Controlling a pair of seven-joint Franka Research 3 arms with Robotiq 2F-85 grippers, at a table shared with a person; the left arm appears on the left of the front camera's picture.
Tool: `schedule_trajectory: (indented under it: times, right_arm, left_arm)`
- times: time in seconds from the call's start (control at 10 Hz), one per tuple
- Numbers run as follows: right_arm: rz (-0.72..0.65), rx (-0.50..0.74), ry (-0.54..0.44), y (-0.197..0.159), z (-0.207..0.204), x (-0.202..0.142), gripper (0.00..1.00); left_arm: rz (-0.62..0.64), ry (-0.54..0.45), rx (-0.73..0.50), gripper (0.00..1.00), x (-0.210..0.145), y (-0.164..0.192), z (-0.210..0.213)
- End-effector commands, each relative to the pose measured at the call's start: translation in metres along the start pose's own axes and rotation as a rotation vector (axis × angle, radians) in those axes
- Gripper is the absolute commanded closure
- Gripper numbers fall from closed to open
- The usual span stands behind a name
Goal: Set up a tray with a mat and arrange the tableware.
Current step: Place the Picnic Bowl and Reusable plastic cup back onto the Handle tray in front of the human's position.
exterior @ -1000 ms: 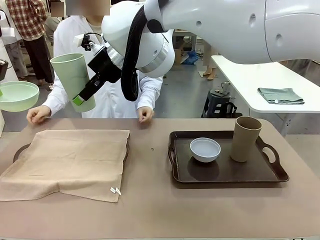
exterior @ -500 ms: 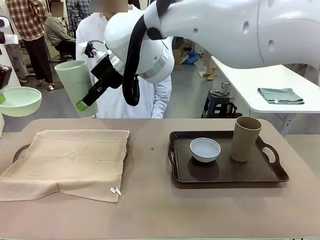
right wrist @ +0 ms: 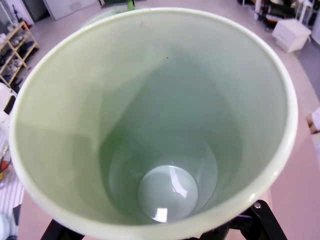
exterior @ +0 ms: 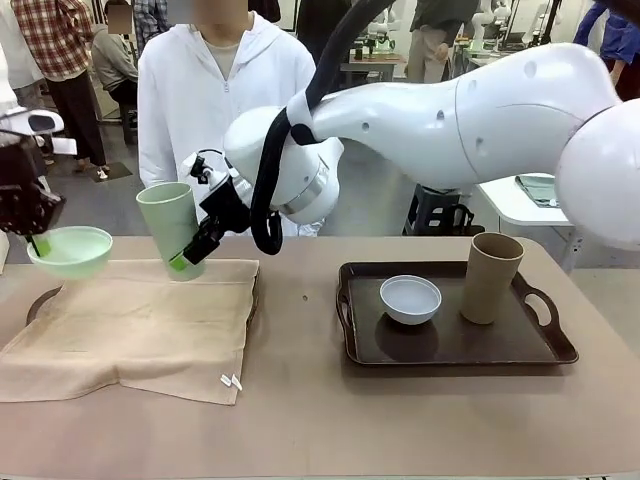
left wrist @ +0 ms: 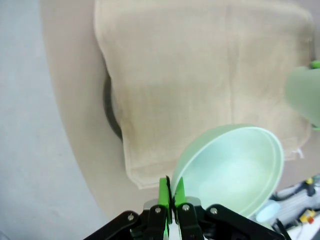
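Left jaws were clamped shut on the rim of the pale green bowl (exterior: 70, 252), with the mat (exterior: 140, 320) just below them, draped over a tray (exterior: 38, 300). Right jaws gripped the pale green cup (exterior: 170, 228) – tilted, base near the mat's far edge. Well right of both jaws on the tabletop (exterior: 300, 420) – second tray (exterior: 455, 350) with white bowl (exterior: 410, 298) and tan cup (exterior: 490, 277).
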State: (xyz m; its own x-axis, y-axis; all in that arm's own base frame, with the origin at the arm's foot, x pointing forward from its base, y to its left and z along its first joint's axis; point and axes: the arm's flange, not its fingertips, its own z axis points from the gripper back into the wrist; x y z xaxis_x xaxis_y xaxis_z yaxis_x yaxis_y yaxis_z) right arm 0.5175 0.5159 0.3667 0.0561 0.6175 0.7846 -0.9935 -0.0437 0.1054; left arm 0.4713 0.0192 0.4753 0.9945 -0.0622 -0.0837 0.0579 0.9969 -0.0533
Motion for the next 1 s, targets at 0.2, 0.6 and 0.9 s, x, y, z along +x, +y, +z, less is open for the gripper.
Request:
schedule_trajectory:
  times: [0.2, 0.6, 0.9]
  right_arm:
    - [0.032, -0.008, -0.033, 0.001, -0.006, -0.002, 0.20]
    - [0.037, 0.034, -0.064, -0.002, -0.018, -0.011, 0.20]
    - [0.010, 0.062, -0.091, -0.007, -0.029, -0.035, 0.20]
  left_arm:
    - [-0.003, 0.008, -0.009, 0.96, 0.003, 0.002, -0.015]
    - [0.002, 0.010, -0.015, 0.96, 0.005, 0.003, -0.021]
    - [-0.044, -0.038, -0.027, 0.96, 0.013, 0.001, -0.052]
